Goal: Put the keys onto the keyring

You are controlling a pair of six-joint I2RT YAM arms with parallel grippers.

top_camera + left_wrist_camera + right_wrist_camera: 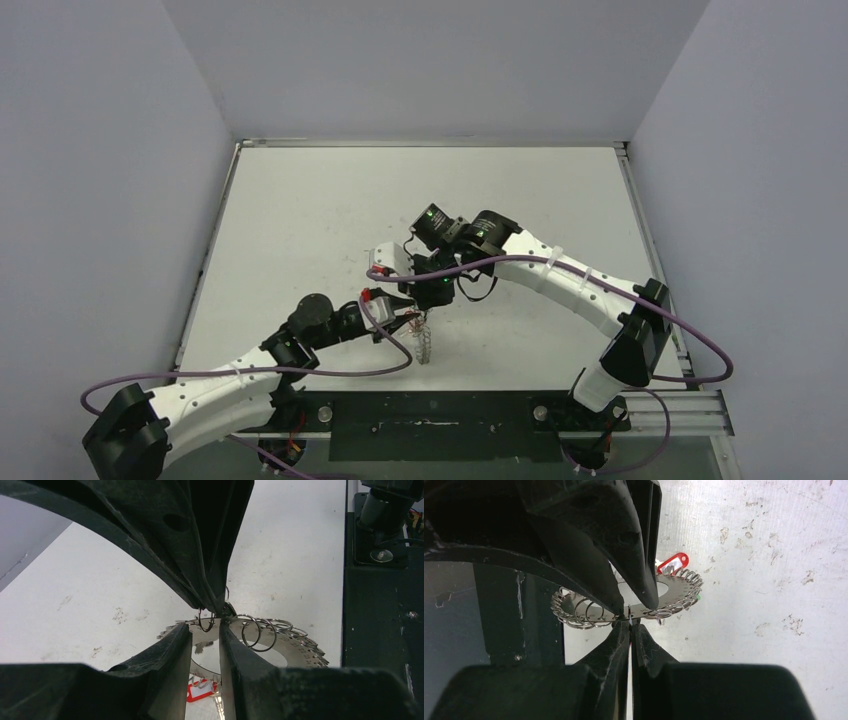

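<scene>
The keyring (425, 340) is a flat grey toothed disc, held on edge above the table between both grippers. Several thin wire rings (260, 632) hang from its rim (674, 592), along with a red tag (672, 563) and a speck of green (698, 598). My right gripper (630, 624) is shut on one small wire ring at the disc's rim. My left gripper (206, 627) has a narrow gap between its fingertips, which sit at that same spot. The disc shows through the gap, and nothing is visibly clamped. The keys are hidden.
The white table (320, 220) is walled by grey panels at the back and sides. Purple cables (390, 355) loop from both arms close to the grippers. A black base plate (430, 420) and an aluminium rail (690, 405) line the near edge.
</scene>
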